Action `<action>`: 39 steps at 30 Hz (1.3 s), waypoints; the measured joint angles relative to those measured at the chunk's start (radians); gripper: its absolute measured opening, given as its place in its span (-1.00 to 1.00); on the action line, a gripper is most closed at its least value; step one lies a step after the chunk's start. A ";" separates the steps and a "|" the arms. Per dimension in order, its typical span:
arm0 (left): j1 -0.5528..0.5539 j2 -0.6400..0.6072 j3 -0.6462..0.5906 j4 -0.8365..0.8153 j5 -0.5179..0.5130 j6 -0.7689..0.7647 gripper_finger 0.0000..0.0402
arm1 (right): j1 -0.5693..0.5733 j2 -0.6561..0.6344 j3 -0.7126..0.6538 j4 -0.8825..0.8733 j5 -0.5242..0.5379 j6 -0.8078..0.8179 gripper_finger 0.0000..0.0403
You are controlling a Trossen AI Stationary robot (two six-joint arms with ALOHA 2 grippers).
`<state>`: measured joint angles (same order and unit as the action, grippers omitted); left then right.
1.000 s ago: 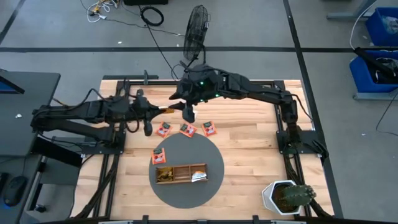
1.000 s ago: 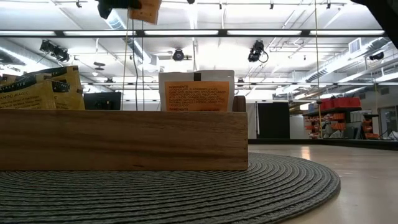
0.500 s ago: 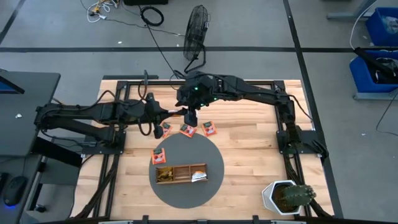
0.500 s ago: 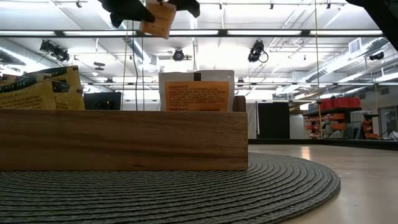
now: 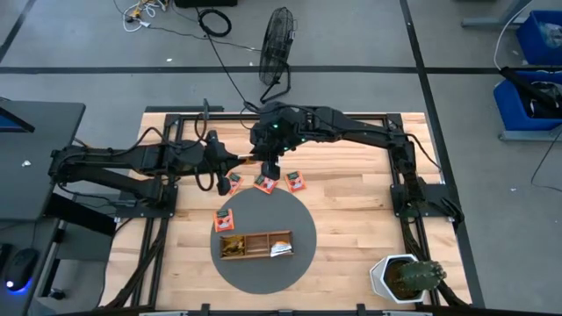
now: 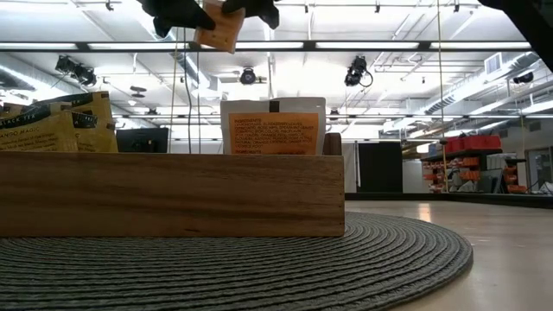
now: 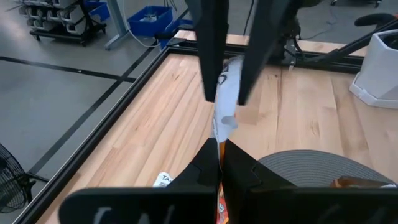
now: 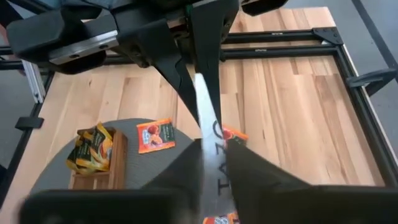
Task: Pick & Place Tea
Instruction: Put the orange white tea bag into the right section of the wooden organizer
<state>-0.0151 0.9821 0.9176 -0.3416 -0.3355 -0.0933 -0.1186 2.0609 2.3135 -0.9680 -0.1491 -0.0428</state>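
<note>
One tea sachet point(image 5: 250, 159), orange and white, hangs in the air over the table's far middle, seen edge-on in both wrist views. My left gripper point(image 5: 243, 160) reaches in from the left and is shut on it. My right gripper point(image 5: 267, 167) reaches in from the right and is closing on its other end. Three orange-red sachets point(image 5: 264, 183) lie flat on the wood below. Another sachet point(image 5: 224, 220) lies on the round grey mat point(image 5: 299, 219). The wooden tray point(image 5: 256, 245) rests on the mat with yellow sachets point(image 6: 52, 130) and a white-and-orange one point(image 6: 275, 128) standing in it. My left gripper pinches one edge of the sachet point(image 7: 219, 144) between its two fingers, coming nearly level from the table's left. The sachet stands on edge, clear of the table. My right gripper has its two fingers point(image 8: 249, 165) closing on the sachet's two flat faces at the opposite end point(image 8: 209, 127). It comes slanting down from the far right. The sachet point(image 6: 218, 26) hangs between both grippers.
A white pot with a cactus point(image 5: 406, 277) stands at the near right corner. A black frame point(image 5: 386, 118) runs along the table's far and side edges. Bare wood lies to the right of the mat. A fan point(image 5: 278, 39) stands on the floor beyond the far edge.
My left gripper has carried the sachet toward the table's right, in between my right gripper's fingers, then kept still. My right gripper has tipped downward and partly closed its fingers around the sachet. The sachet stays lifted clear.
</note>
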 joint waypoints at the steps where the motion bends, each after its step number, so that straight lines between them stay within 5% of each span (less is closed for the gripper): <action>1: 0.000 0.000 0.000 0.000 0.000 0.000 -0.98 | -0.001 0.000 0.000 0.000 0.000 -0.008 -0.75; 4: 0.000 0.000 0.000 0.000 0.000 -0.001 -0.94 | -0.001 0.000 0.000 0.001 0.012 -0.052 -0.95; 12: 0.000 -0.009 0.000 -0.006 0.000 -0.005 -0.83 | -0.006 0.000 0.000 -0.024 0.038 -0.045 -0.99; 21: 0.000 -0.055 0.000 -0.122 0.000 -0.031 -0.78 | -0.005 -0.035 -0.001 -0.268 0.068 -0.007 -0.99; 27: 0.000 -0.102 0.000 -0.169 -0.012 -0.060 -0.77 | 0.101 -0.038 -0.014 -0.356 0.063 0.033 -1.00; 39: 0.000 -0.141 0.000 -0.231 -0.015 -0.058 -0.77 | 0.360 -0.037 -0.267 -0.130 0.205 0.201 -1.00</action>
<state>-0.0154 0.8413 0.9180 -0.5723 -0.3500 -0.1509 0.2410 2.0239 2.0469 -1.0978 0.0559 0.1577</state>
